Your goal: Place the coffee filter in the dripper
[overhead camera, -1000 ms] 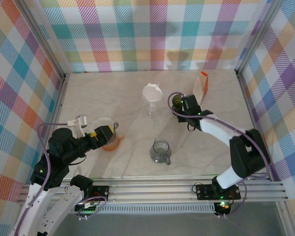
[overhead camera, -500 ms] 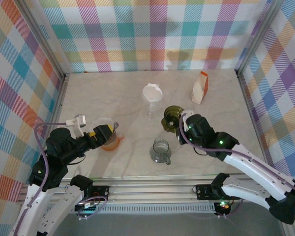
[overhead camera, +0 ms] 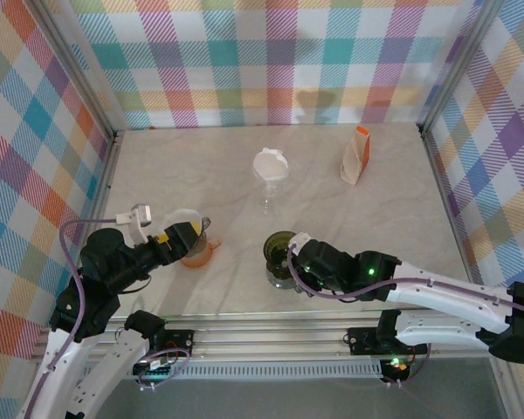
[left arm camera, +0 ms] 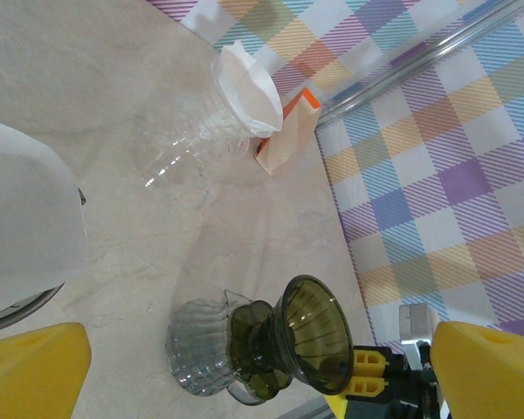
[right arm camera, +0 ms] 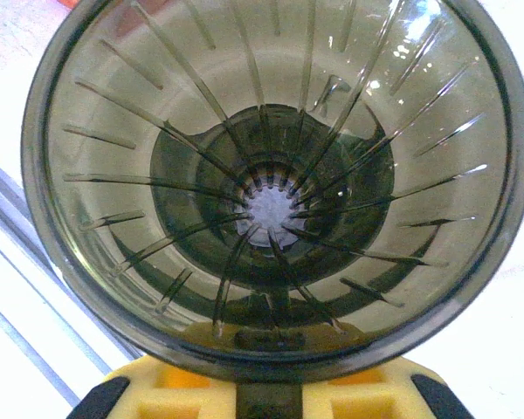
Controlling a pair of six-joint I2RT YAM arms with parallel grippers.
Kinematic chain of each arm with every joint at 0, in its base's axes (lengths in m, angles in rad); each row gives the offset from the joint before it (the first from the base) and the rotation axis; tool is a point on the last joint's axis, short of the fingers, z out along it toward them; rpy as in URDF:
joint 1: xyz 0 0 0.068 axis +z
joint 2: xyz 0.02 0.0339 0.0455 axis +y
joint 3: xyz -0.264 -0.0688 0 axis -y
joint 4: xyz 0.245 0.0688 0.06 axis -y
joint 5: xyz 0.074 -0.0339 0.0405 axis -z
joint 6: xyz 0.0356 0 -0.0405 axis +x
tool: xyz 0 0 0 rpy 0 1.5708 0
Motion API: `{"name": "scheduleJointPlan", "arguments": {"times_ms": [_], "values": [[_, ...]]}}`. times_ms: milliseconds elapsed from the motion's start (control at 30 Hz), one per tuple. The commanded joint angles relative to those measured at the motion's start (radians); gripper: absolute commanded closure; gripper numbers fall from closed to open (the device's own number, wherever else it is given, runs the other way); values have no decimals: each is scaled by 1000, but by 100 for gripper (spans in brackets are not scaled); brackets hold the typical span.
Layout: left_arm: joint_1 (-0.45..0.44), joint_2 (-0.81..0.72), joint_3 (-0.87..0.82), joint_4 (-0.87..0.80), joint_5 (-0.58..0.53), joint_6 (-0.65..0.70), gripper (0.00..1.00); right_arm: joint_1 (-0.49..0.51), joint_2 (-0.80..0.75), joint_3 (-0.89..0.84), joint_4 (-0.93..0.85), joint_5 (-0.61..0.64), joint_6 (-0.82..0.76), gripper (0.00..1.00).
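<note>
- Right gripper [overhead camera: 293, 255]: you have it clamped on the dark green dripper [overhead camera: 278, 248], lower centre of the top view.
- In the left wrist view the dripper [left arm camera: 307, 336] sits tilted at the bottom of the frame. Its mouth faces up and right, and its foot is over the ribbed glass server [left arm camera: 196, 358]. You cannot tell whether foot and server touch.
- In the right wrist view the dripper [right arm camera: 271, 209] shows its ribbed cone with nothing inside, and the yellow fingers [right arm camera: 157, 393] lie along the bottom edge.
- Left gripper [overhead camera: 192, 234]: at the lower left of the top view, jaws wide apart, nothing held. Its yellow fingers [left arm camera: 35, 371] stand at the two bottom corners of its wrist view. It hangs just beside an orange vessel [overhead camera: 198, 255] with a pale translucent top.
- Coffee filter [overhead camera: 271, 163]: white, seated on top of a clear glass stand [overhead camera: 268, 194], upper centre of the marble table [overhead camera: 402, 218] and well apart from the dripper.
- An orange-and-white carton [overhead camera: 356, 155] stands to the right of the filter.
</note>
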Motion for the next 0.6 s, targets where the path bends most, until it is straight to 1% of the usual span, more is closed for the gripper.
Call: {"name": "scheduleJointPlan", "arguments": {"times_ms": [0,167,367,567], "values": [[-6,-10,1,2,6,2,0,15,-12,-6,12,85,27,90],[-7,-7,-2,8,9,3,0,15,-15,-18,26,105,34,90],[-6,-6,0,5,7,3,0,15,19,-28,38,77,53,89],[-6,2,6,4,12,4,0,15,23,-47,63,50,70,88]]}}
